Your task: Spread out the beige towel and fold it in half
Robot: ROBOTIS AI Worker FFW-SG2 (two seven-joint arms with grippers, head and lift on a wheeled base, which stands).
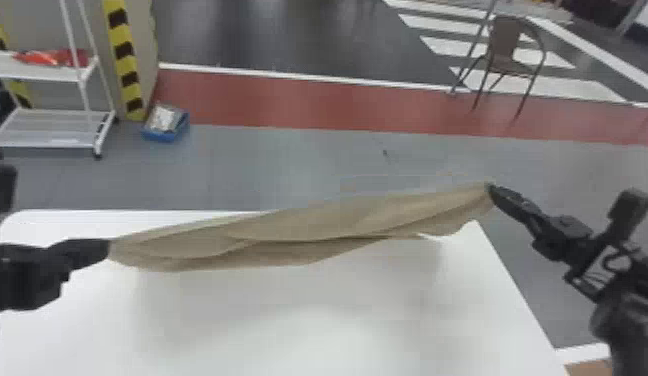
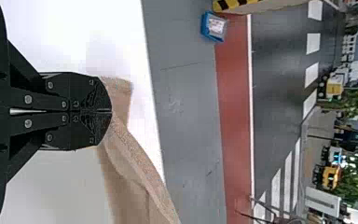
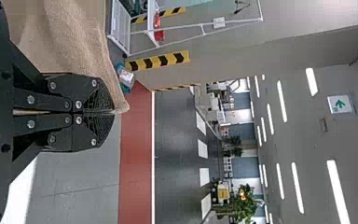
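Note:
The beige towel (image 1: 308, 230) hangs stretched between both grippers above the white table, with folds along its length. At its left end my left gripper (image 1: 108, 248) holds a corner; in the left wrist view the left gripper (image 2: 111, 111) is shut on the towel (image 2: 135, 177), a small flap sticking out past the fingertips. My right gripper (image 1: 489, 187) is higher and farther forward, near the table's far right corner. The right wrist view has the right gripper (image 3: 114, 112) shut on a corner of the towel (image 3: 74, 42).
The white table (image 1: 308, 325) spreads beneath the towel. Beyond it on the floor are a blue box (image 1: 166, 123), a white shelf cart (image 1: 53, 127) at the left and a brown chair (image 1: 510, 50) at the right back.

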